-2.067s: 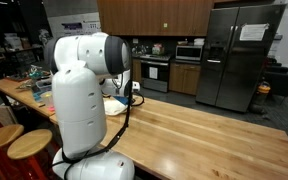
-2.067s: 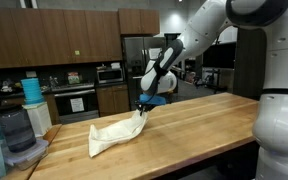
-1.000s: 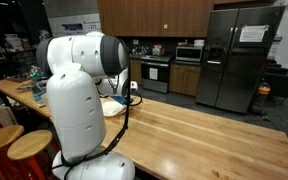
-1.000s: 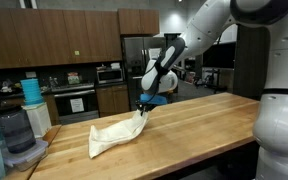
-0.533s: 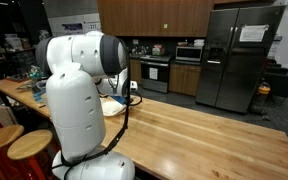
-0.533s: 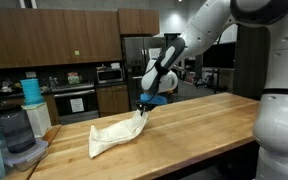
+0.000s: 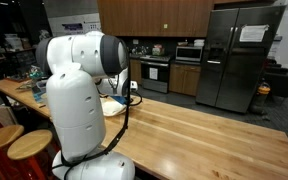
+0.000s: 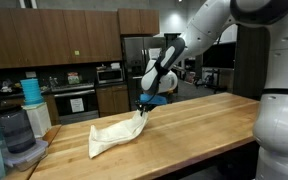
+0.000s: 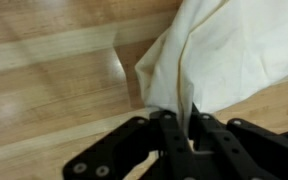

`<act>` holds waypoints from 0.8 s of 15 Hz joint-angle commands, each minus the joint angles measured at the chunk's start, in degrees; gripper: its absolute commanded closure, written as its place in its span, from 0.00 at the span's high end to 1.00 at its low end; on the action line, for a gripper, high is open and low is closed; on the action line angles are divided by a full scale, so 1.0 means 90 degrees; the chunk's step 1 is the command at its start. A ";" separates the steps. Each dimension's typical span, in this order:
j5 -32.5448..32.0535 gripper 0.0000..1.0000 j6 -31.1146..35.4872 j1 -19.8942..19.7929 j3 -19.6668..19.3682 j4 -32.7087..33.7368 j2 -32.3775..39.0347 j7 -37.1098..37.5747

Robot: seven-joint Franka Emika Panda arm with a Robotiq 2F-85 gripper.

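A cream cloth (image 8: 112, 134) lies spread on the wooden countertop (image 8: 204, 125), one corner pulled up off the wood. My gripper (image 8: 142, 106) is shut on that raised corner, just above the counter. In the wrist view the cloth (image 9: 234, 55) fills the upper right, and its corner runs down into the narrow slit between the black fingers (image 9: 170, 135) of my gripper (image 9: 192, 125). In an exterior view the robot's white body hides most of the cloth (image 7: 112, 106); the gripper itself is partly visible there.
A stack of containers with a teal lid (image 8: 30, 90) stands at the counter's far end. Wooden stools (image 7: 14, 145) sit beside the robot's base. A fridge (image 7: 236, 55), a stove (image 7: 152, 72) and dark cabinets line the back wall.
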 commanded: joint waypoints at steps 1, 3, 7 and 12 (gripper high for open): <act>-0.0072 0.04 0.0028 -0.0082 0.0067 -0.0026 -0.0159 0.0060; -0.0175 0.04 0.0095 -0.0090 0.0058 -0.0090 -0.0387 0.0130; -0.0868 0.04 0.0060 -0.0024 0.0061 -0.0101 -0.1024 0.0454; -0.2157 0.04 -0.0475 -0.0065 0.0441 0.0291 -0.1727 0.1036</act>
